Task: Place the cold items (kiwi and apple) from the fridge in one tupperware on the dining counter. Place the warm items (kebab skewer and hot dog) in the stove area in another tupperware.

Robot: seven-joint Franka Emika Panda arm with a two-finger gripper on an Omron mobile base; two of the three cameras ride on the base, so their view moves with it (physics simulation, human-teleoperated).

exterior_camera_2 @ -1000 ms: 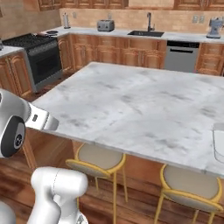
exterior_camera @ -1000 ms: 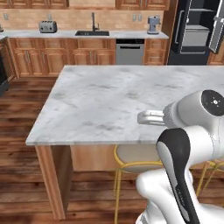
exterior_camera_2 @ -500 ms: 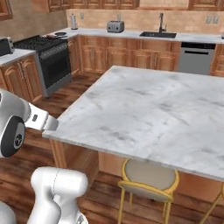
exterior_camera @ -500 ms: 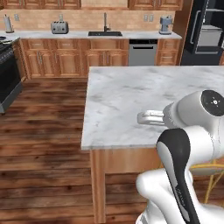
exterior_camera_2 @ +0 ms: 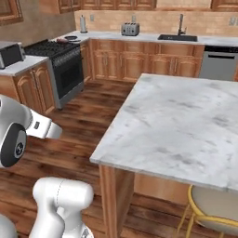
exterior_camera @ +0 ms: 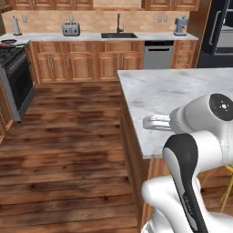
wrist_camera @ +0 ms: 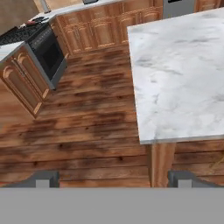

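My gripper (wrist_camera: 113, 180) is open and holds nothing. Its two dark fingertips (wrist_camera: 44, 179) stand wide apart over the wooden floor, beside the corner of the marble dining counter (wrist_camera: 183, 74). From the left base, the hand (exterior_camera: 154, 122) hangs at the counter's near left edge (exterior_camera: 136, 136). The black stove (exterior_camera_2: 62, 65) stands at the far left, with a dark pan (exterior_camera_2: 70, 38) on the counter just behind it and a small reddish thing (exterior_camera_2: 61, 41) beside the pan, too small to name. The dark fridge (exterior_camera: 220, 32) is at the far right. Kiwi, apple, kebab skewer, hot dog and tupperware are out of view.
Wooden cabinets line the back wall, with a toaster (exterior_camera: 71, 29), a sink (exterior_camera: 118, 34) and a steel dishwasher (exterior_camera: 158, 54). A side counter carries a microwave (exterior_camera_2: 10, 53). A yellow stool (exterior_camera_2: 211, 218) sits under the dining counter. Wooden floor (exterior_camera: 68, 136) lies between counter and stove.
The whole picture has shifted: the base has driven left, so the counter slid right and the stove came closer. The arm holds its pose and the gripper stays open.
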